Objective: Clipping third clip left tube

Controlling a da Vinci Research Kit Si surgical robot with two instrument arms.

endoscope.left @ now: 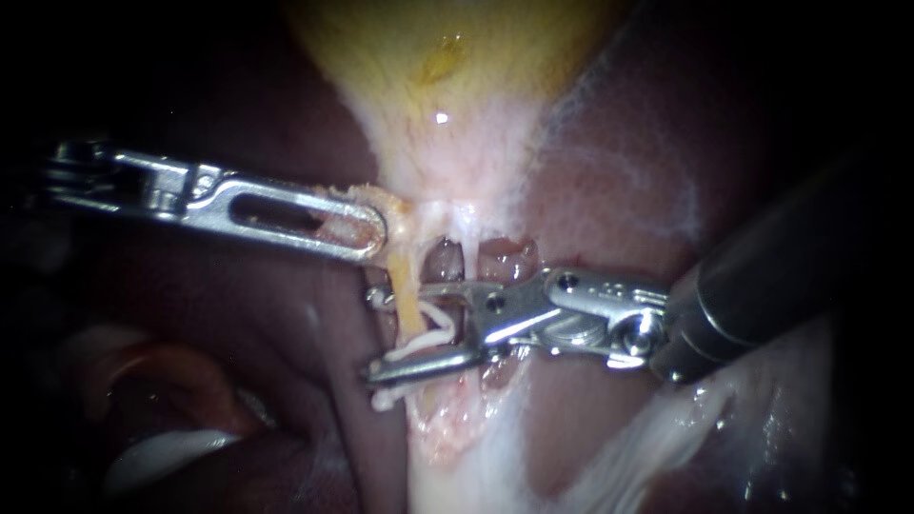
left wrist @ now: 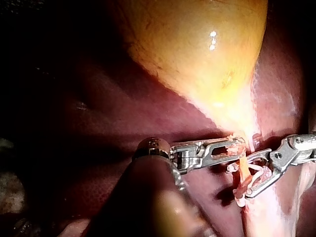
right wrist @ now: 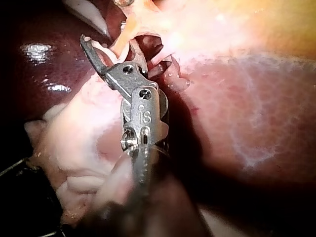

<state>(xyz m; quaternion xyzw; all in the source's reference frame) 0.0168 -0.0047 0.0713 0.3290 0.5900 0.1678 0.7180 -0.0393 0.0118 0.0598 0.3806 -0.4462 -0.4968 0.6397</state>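
Note:
The yellowish left tube (endoscope.left: 409, 290) runs down from the gallbladder (endoscope.left: 447, 86) neck. My right instrument (endoscope.left: 373, 333) comes in from the right, its jaws open and straddling this tube, with a white clip (endoscope.left: 433, 335) lying between them. Another white clip (endoscope.left: 383, 400) shows just below the lower jaw. My left instrument (endoscope.left: 373, 228) reaches in from the left, its slotted jaws shut on tissue at the gallbladder neck beside the tube's top. The left wrist view shows the same grip (left wrist: 239, 146) and the open right instrument (left wrist: 240, 180). In the right wrist view the right instrument (right wrist: 111, 47) hooks around the tube.
Dark red liver (endoscope.left: 609, 190) lies on both sides of the dissected window. A pale second tube (endoscope.left: 466, 243) runs just right of the yellow one. White fatty tissue (endoscope.left: 476, 476) spreads out below the clips.

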